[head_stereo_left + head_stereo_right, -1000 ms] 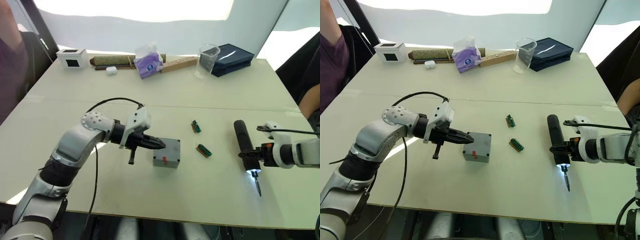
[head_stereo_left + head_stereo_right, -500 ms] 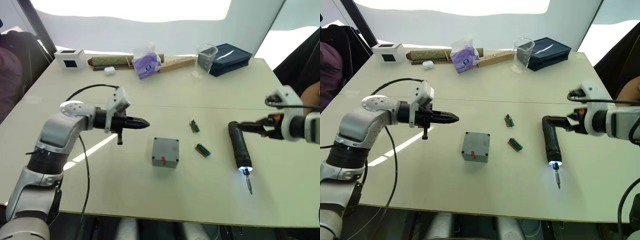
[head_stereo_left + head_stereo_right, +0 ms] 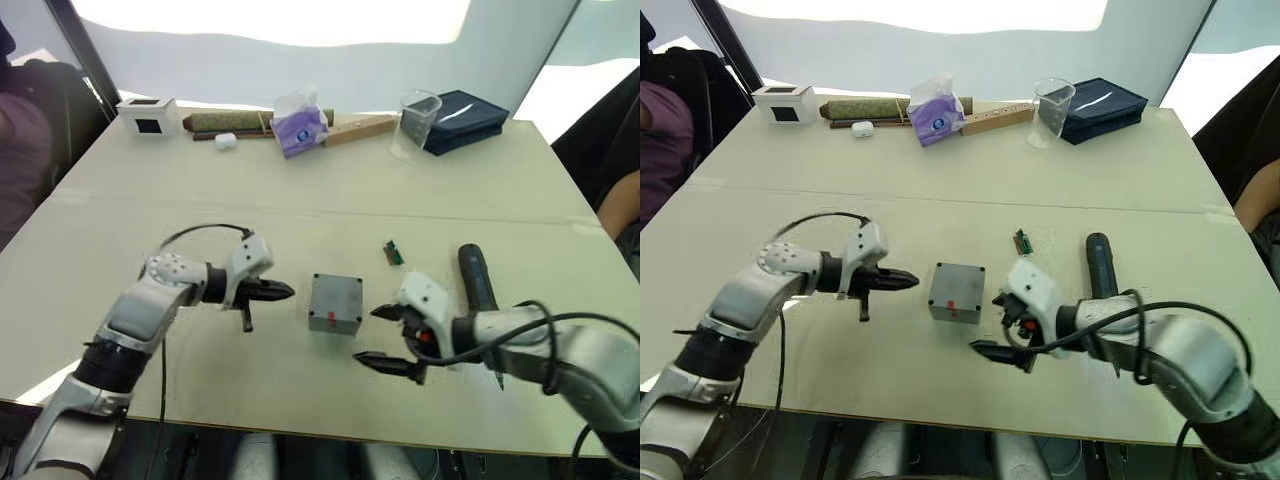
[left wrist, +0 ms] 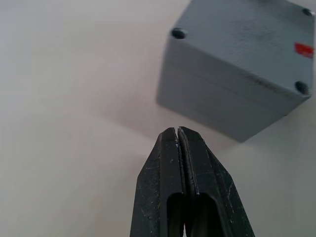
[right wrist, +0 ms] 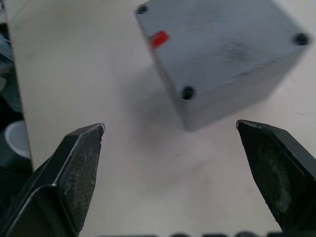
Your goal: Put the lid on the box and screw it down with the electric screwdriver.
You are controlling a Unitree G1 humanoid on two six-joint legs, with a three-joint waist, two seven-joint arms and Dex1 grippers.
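Box [image 5: 224,54] shows dark corner holes in wrist views, smaller from the head camera.

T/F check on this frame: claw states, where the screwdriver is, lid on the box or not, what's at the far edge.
1. The left claw is shut, empty, beside the small grey square box. True.
2. The right claw is shut on the black pen-shaped electric screwdriver. False: its fingers are spread wide and empty, pointed at the box; the screwdriver lies on the table.
3. The flat grey lid sits on the box. True.
4. The clear plastic cup lies tipped over. False: it stands upright by the dark blue flat case.
5. A green strip lies beyond the box. True.
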